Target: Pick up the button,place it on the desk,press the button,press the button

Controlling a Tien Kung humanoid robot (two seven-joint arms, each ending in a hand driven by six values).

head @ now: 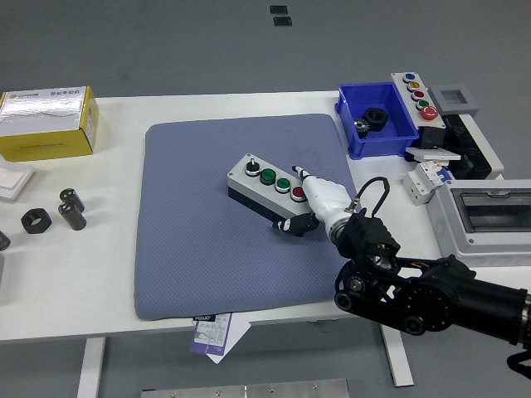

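A grey button box point(263, 187) with a black base lies on the blue mat point(199, 240). It carries a small selector, two green buttons and a red button point(298, 192) at its right end. My right hand point(319, 197) is white with a black arm coming from the lower right. Its fingers are curled, with one fingertip point(299, 174) extended next to the red button and the thumb point(292, 224) against the box's near side. The left arm is out of view.
A blue bin point(377, 121) with a black part, a second button box point(419, 95) and grey electrical enclosures point(489, 220) stand at the right. A yellow box point(48, 124) and black nuts point(37, 220) are at the left.
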